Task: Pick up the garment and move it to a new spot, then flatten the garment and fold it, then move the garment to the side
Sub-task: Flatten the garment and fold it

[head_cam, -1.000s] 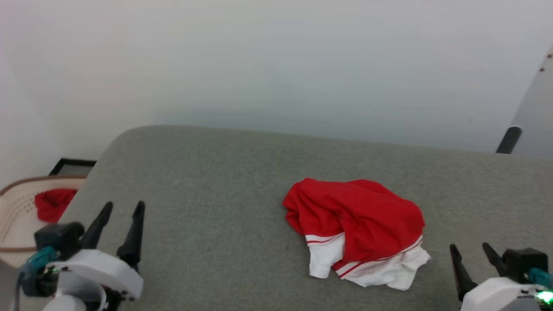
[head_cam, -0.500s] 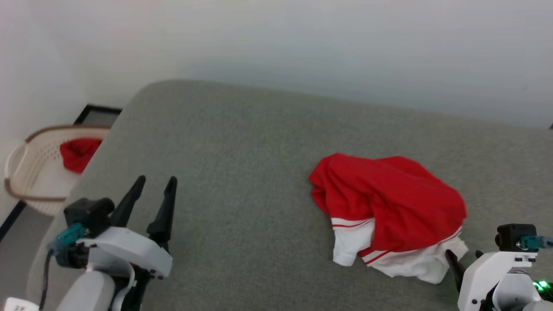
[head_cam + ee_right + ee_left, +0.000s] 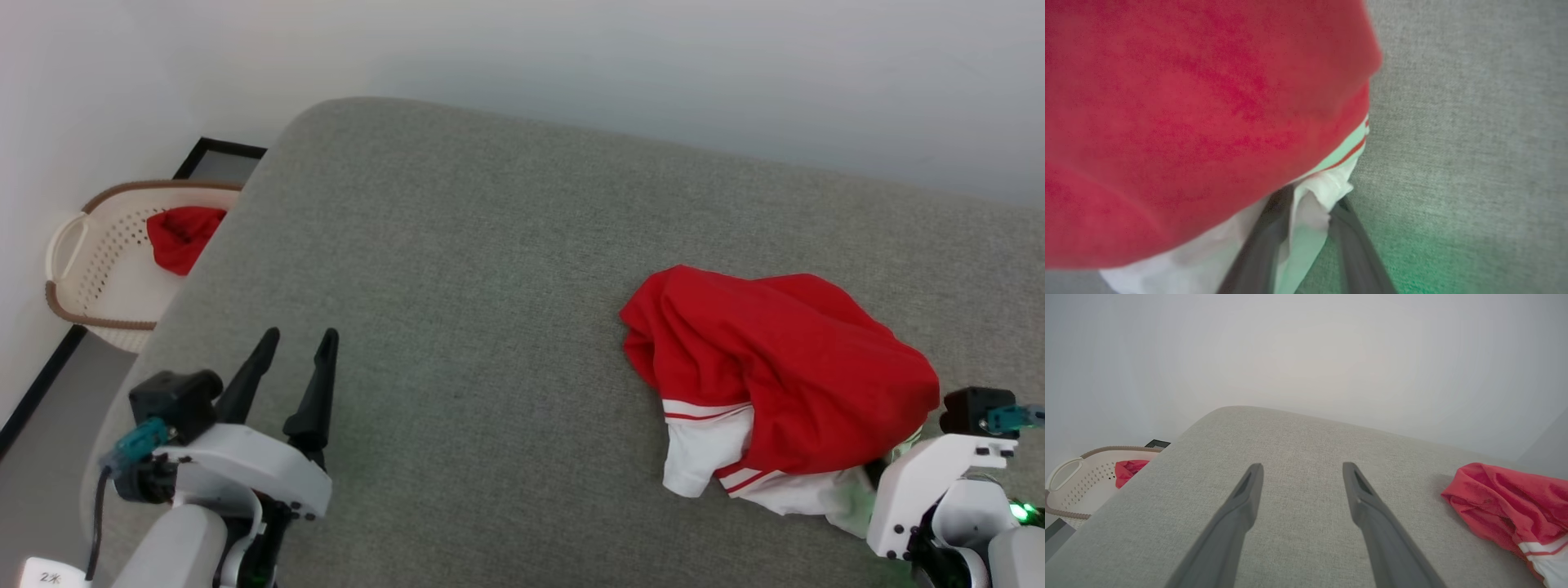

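The garment (image 3: 775, 376), a crumpled red shirt with white red-striped sleeves, lies on the right of the grey cushioned surface (image 3: 490, 269). It also appears at the right edge of the left wrist view (image 3: 1506, 506). My right gripper (image 3: 1312, 200) is pushed into the shirt's near edge, its fingers partly closed with a fold of white sleeve (image 3: 1310, 220) between them. In the head view those fingertips are hidden under the cloth. My left gripper (image 3: 298, 339) hovers open and empty over the surface's left part, far from the shirt, its fingers (image 3: 1249, 490) spread wide.
A pale perforated basket (image 3: 82, 245) with a red cloth (image 3: 184, 233) in it stands on the floor beyond the surface's left edge. A white wall runs behind. Bare grey surface lies between my left gripper and the shirt.
The camera has tilted down and turned, shifting the whole picture. My right gripper has advanced into the garment's white sleeve edge and its fingers have narrowed around the cloth. The left gripper stays open.
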You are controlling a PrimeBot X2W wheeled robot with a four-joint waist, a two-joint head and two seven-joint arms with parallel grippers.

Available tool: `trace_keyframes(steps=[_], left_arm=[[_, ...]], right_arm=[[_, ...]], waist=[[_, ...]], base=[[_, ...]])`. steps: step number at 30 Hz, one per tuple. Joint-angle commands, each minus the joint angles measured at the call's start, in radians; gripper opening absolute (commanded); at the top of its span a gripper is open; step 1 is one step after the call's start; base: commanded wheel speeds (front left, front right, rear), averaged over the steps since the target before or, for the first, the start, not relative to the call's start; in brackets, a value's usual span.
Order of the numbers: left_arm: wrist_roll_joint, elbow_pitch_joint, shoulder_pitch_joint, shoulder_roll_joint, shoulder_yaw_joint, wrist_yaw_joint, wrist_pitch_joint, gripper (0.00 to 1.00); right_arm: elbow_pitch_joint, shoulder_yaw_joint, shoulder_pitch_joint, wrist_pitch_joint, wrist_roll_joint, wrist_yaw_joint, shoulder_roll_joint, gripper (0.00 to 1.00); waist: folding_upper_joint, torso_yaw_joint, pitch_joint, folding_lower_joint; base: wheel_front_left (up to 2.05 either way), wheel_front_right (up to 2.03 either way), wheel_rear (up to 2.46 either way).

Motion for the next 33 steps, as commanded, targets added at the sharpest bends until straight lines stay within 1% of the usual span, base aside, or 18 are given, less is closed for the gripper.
trace_keyframes(steps=[1,7,10,19,22,26,28,29,30,31,32,33], left_arm=[[-0.003,0.008,-0.002,-0.001,0.003,-0.001,-0.008,1.00],[-0.010,0.037,0.025,0.011,0.016,0.005,-0.020,1.00],[-0.019,0.045,0.043,0.014,0.024,0.006,-0.027,1.00],[-0.037,0.043,0.095,0.020,0.027,0.010,-0.027,1.00],[-0.036,0.035,0.099,0.020,0.021,0.010,-0.020,1.00],[-0.037,0.030,0.094,0.017,0.011,0.008,-0.011,1.00],[-0.037,0.028,0.090,0.015,0.003,0.005,-0.004,1.00],[-0.037,0.028,0.087,0.014,0.001,0.004,-0.002,1.00],[-0.039,0.028,0.085,0.013,-0.002,0.003,0.000,1.00],[-0.040,0.029,0.082,0.014,-0.004,0.000,0.004,1.00],[-0.039,0.030,0.079,0.013,-0.007,-0.001,0.006,1.00],[-0.039,0.031,0.076,0.010,-0.010,-0.003,0.008,1.00]], right_arm=[[0.037,0.009,0.012,0.015,0.001,0.001,0.019,0.00],[-0.014,-0.012,-0.012,0.014,-0.003,0.000,-0.034,0.00],[-0.044,-0.015,-0.008,0.030,0.003,0.000,-0.059,0.00],[-0.110,-0.091,0.032,0.064,-0.013,0.000,-0.174,0.00],[-0.110,-0.134,0.046,0.057,-0.025,0.000,-0.216,0.00],[-0.073,-0.189,0.056,0.045,-0.043,0.000,-0.243,0.03],[-0.043,-0.217,0.055,0.029,-0.054,0.000,-0.244,0.17],[-0.024,-0.225,0.054,0.020,-0.056,0.000,-0.238,0.21],[-0.004,-0.231,0.051,0.010,-0.057,0.000,-0.232,0.29],[0.017,-0.235,0.048,-0.002,-0.061,0.000,-0.231,0.43],[0.034,-0.233,0.045,-0.018,-0.068,0.000,-0.234,0.82],[0.052,-0.229,0.039,-0.031,-0.066,0.000,-0.231,1.00]], waist=[[-0.0001,-0.005,-0.004,0.0000],[-0.0001,-0.037,-0.041,0.0000],[-0.0001,-0.060,-0.064,0.0000],[-0.0001,-0.117,-0.133,0.0000],[-0.0001,-0.129,-0.142,0.0000],[-0.0001,-0.136,-0.147,0.0000],[-0.0001,-0.138,-0.148,0.0000],[-0.0001,-0.139,-0.148,0.0000],[-0.0001,-0.140,-0.148,0.0000],[-0.0001,-0.141,-0.147,0.0000],[-0.0001,-0.141,-0.147,0.0000],[-0.0001,-0.142,-0.146,0.0000]], base=[[0.00,0.00,0.00],[0.00,0.00,0.00],[0.00,0.00,0.00],[0.00,0.00,0.00],[0.00,0.00,0.00],[0.00,0.00,0.00],[0.00,0.00,0.00],[0.00,0.00,0.00],[0.00,0.00,0.00],[0.00,0.00,0.00],[0.00,0.00,0.00],[0.00,0.00,0.00]])
